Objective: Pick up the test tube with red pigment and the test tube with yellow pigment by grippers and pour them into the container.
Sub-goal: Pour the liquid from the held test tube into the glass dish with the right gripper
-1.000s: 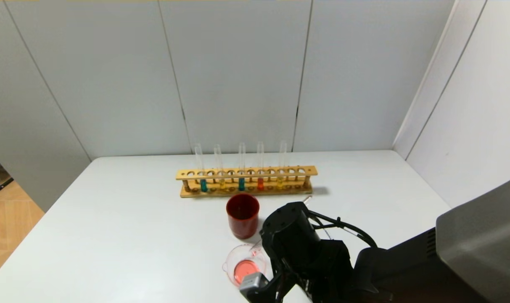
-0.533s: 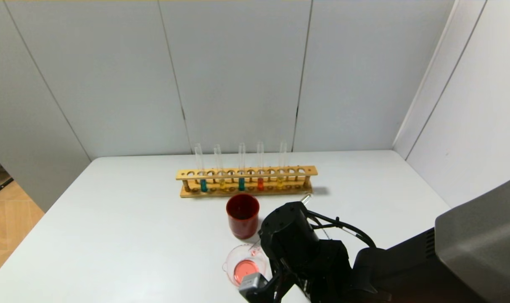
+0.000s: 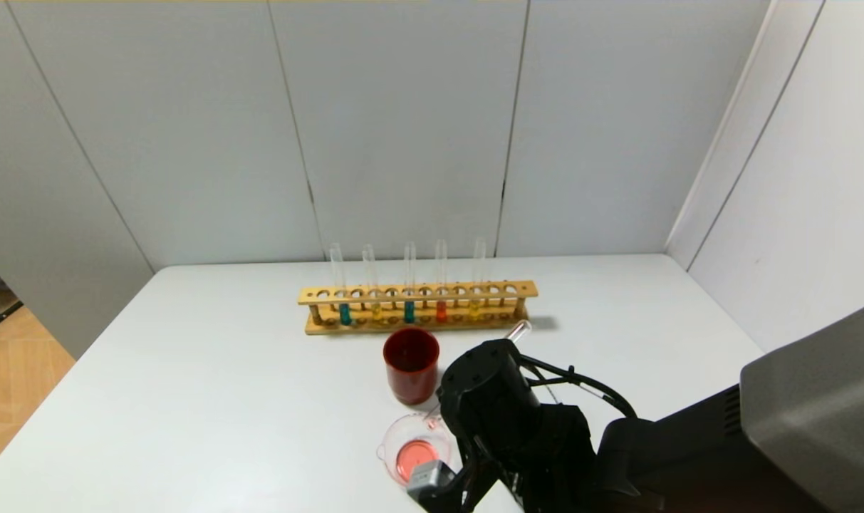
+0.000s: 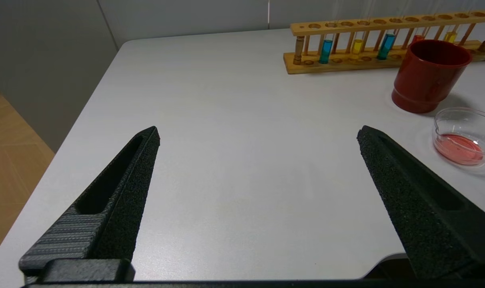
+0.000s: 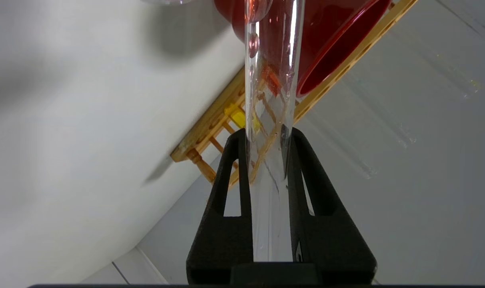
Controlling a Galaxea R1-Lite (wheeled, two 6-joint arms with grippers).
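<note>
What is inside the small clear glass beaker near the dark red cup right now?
The small clear glass beaker holds a shallow pool of pinkish-red liquid covering its bottom. In the head view, the right gripper hides the beaker's right rim.

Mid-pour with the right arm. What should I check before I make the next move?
1. Right gripper clamped on held test tube: ok.
2. Tube drained, only red droplets inside: ok.
3. Red liquid sits in container: ok.
4. Tube mouth over the container: ok.
5. Yellow tube upright in rack: ok.
6. Left gripper open above table: ok.
</note>
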